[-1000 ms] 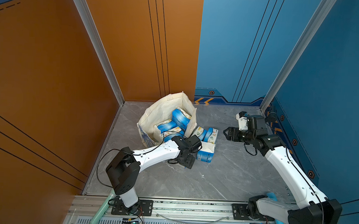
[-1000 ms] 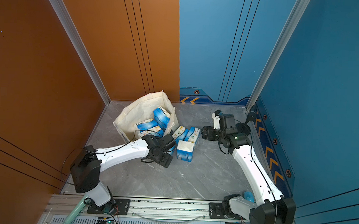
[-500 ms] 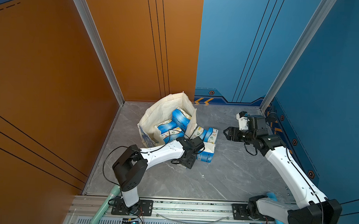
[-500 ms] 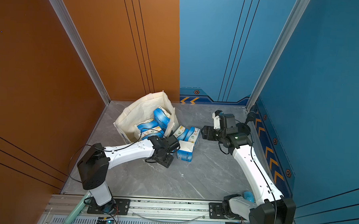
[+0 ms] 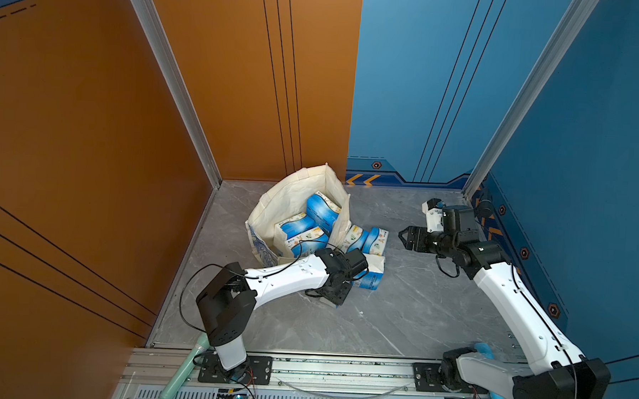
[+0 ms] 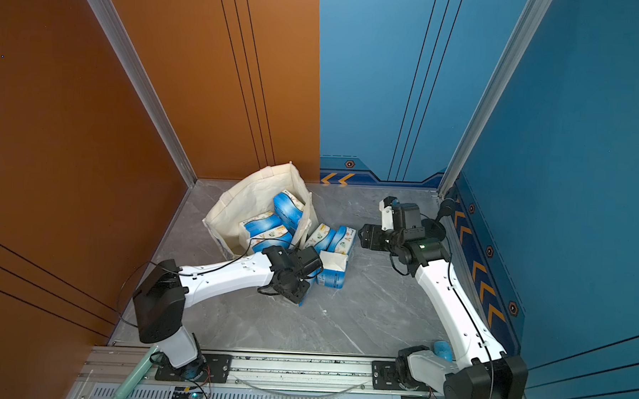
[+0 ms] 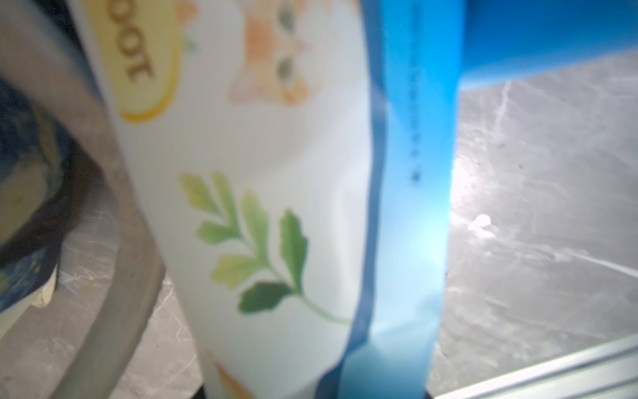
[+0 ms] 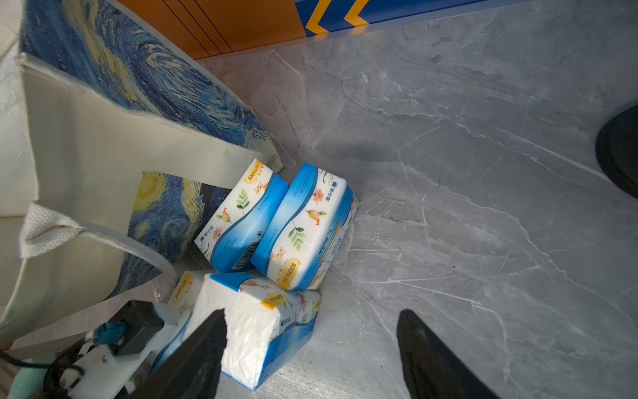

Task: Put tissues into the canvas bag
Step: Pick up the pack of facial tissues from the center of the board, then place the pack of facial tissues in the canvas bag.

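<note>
Three packs of tissues (image 5: 295, 227) sit in the canvas bag (image 5: 288, 191) at eleven o'clock on the floor (image 5: 417, 304); more lie loose just beside its four o'clock side. Low over one loose pack (image 7: 276, 207) is the left gripper (image 5: 336, 296), the wrapper filling its camera; its fingers stand partly open and have most likely closed on it. At two o'clock the right gripper (image 8: 310, 314) hovers, spread wide and empty. My worry: the slick, soft wrapper slipping out on the lift, or the pack snagging the bag's handle (image 8: 114, 238) and pulling the rim shut.
</note>
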Robot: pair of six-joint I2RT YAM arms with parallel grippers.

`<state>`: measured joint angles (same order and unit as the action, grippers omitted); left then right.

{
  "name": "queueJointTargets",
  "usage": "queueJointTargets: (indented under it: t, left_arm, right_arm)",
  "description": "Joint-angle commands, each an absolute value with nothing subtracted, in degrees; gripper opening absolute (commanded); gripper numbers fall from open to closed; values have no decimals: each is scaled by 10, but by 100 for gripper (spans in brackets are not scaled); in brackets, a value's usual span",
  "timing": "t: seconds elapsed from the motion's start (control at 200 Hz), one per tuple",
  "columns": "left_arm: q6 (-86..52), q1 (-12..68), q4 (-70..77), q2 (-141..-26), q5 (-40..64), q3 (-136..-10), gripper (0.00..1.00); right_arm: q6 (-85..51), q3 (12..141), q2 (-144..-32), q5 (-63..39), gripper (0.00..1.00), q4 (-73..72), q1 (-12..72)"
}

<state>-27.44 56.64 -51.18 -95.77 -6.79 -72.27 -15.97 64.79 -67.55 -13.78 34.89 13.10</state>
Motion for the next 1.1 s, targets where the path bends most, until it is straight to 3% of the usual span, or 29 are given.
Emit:
queueJointTargets:
  t: [0.0,0.25,0.431,0.696,1.006,1.096]
  left_arm:
    - [-294,580,-549,-898,-44,-709,35]
    - [-325,603,-600,-793,-55,-701,35]
    - [-286,619,-556,-721,-25,-741,36]
    - [-159,615,-510,-700,-51,-903,42]
    - [-111,457,-623,-761,-228,-1060,45]
    - [-106,406,-645,-781,-230,-1058,45]
  right_arm:
    - [-168,644,-663,-147,80,349,130]
    - [-173,643,-660,-143,80,349,144]
    - [-178,647,-664,-139,79,342,154]
    - [-178,655,-672,-129,79,342,172]
    - [-173,660,-667,-123,80,351,177]
    - [-172,661,-670,-123,80,350,177]
